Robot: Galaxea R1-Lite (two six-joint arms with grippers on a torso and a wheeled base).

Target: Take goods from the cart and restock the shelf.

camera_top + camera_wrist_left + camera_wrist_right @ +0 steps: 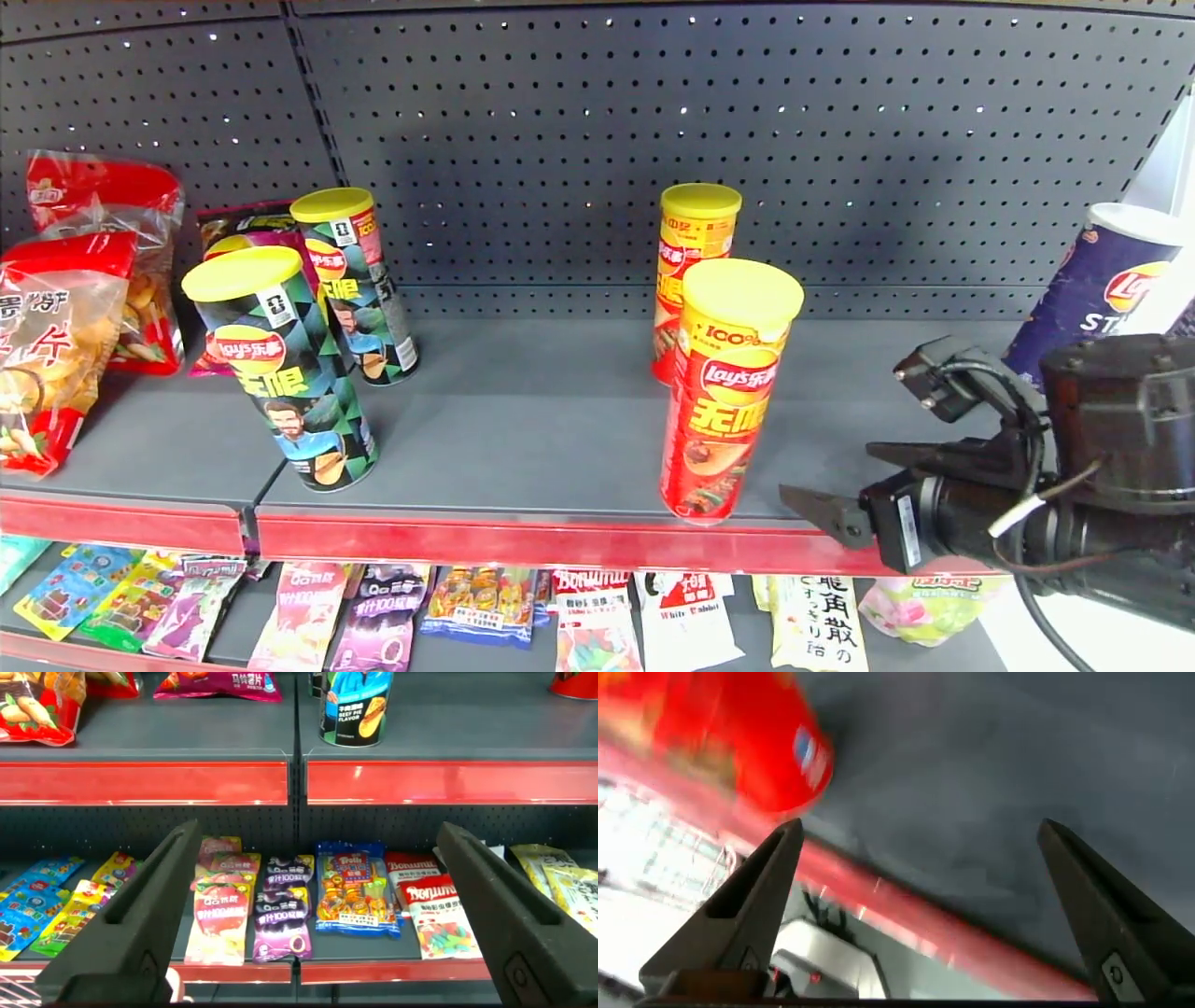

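Right gripper [829,471] agape, empty — red can [728,401] beside

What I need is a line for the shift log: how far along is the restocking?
Looks done: the front red can stands upright near the shelf edge, with the rear red can behind it. In hand: nothing; the right gripper, beside the front can, and the left gripper are both open and empty. Left: unclear; remaining stock cannot be judged.

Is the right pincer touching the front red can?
Apart. Head view shows a strip of shelf between the open right pincer and the front red can.
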